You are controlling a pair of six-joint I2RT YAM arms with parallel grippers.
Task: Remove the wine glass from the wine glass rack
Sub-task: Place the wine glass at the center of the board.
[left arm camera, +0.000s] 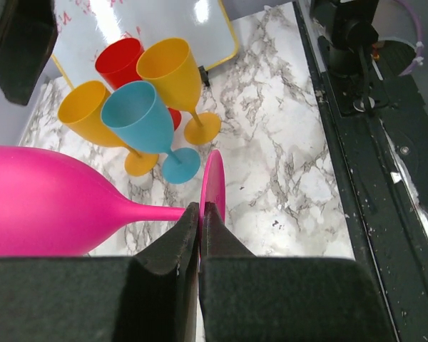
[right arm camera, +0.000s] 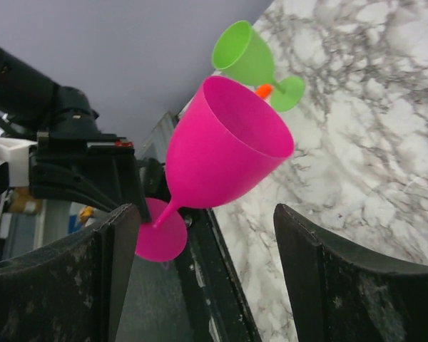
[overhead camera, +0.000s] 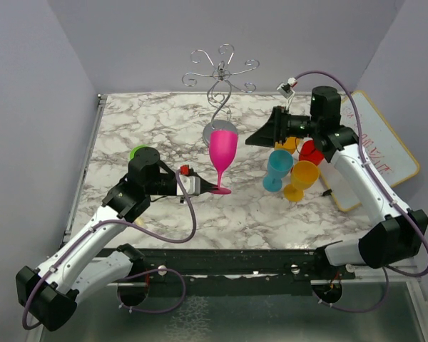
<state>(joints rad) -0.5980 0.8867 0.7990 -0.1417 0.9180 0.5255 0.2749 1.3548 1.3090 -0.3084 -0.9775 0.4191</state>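
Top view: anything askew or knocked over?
Nothing knocked over. The pink glass is tilted, pinched at its stem by the left gripper. The whiteboard lies crooked at the table's right edge.

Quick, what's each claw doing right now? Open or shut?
Left claw: shut on the stem of the pink wine glass.
Right claw: open, holding nothing.

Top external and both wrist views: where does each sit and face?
Top external: above, behind the bases, looking down on table, wine glass rack, both arms.
Left wrist: on left gripper, facing right; shut fingers grip the pink wine glass stem.
Right wrist: on right gripper, facing left; open fingers show.
Shared: all three see that glass.
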